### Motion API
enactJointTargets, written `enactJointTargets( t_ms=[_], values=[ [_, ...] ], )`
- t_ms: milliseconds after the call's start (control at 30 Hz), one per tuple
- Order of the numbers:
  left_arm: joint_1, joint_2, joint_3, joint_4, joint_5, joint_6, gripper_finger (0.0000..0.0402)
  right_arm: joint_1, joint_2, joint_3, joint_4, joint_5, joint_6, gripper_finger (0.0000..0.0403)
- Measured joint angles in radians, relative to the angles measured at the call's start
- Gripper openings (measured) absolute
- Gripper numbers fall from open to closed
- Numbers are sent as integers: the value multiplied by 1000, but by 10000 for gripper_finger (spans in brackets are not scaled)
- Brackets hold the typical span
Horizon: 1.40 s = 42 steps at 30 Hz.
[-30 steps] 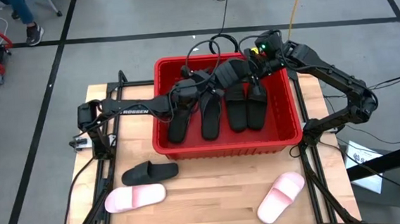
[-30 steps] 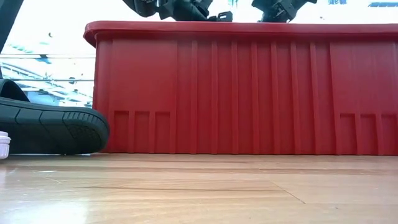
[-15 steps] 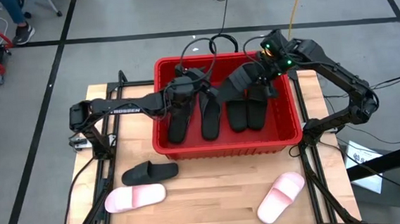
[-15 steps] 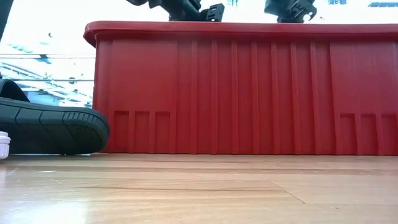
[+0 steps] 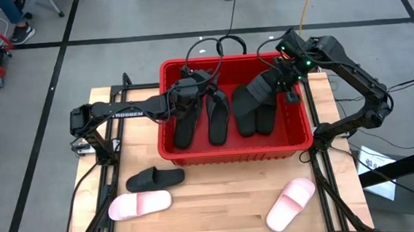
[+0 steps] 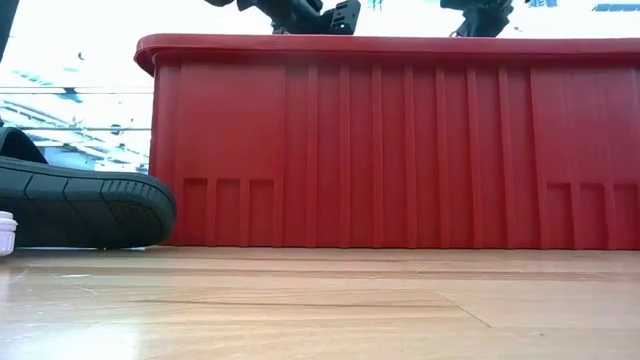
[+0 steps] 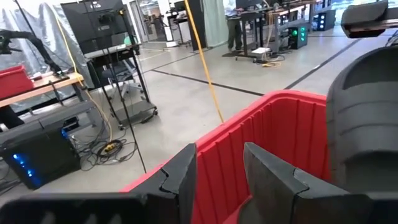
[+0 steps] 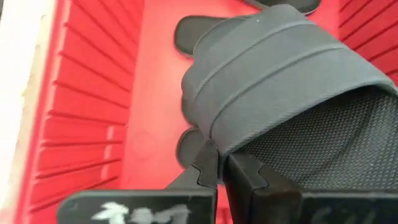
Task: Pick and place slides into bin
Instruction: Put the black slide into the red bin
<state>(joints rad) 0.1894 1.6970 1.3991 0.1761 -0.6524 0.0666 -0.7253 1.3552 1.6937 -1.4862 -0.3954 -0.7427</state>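
- Right gripper, upper right of the high view, above the bin's right half; fingers pinched tight on the strap edge of a black wide-strap slide, held lifted and tilted over the bin interior.
- Left gripper, upper centre of the high view, over the bin's left half; fingers apart, clamping nothing.
- Inside the red bin: four black slides lying side by side, toes toward the top of the frame, among them a thong-style pair at centre-left.
- On the wooden table, lower left of the high view: one black slide, just below it a pale pink slide.
- Lower right: second pink slide, angled.
- Low view: bin wall filling the frame, black slide at left.
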Motion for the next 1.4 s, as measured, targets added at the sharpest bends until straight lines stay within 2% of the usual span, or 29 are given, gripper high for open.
enactJointTargets(
  t_ms=[167, 367, 567, 833, 1167, 1400],
  values=[
    [0, 0, 0, 0, 1, 0, 136, 32, 24, 15, -73, 1, -40, 0],
    [0, 0, 0, 0, 1, -17, 136, 70, 64, 15, -84, 3, -211, 0],
    [0, 1, 0, 0, 1, -51, 136, 71, 125, 15, -82, 11, -326, 0],
    [0, 1, 0, 0, 1, -46, 136, 71, 171, 12, -79, 36, -578, 1],
    [0, 2, -1, 0, 1, -47, 136, 70, 180, -87, 43, 63, -634, 2],
    [0, 2, -1, 0, 1, -46, 136, 68, 179, -173, 53, 136, -651, 3]
  ],
)
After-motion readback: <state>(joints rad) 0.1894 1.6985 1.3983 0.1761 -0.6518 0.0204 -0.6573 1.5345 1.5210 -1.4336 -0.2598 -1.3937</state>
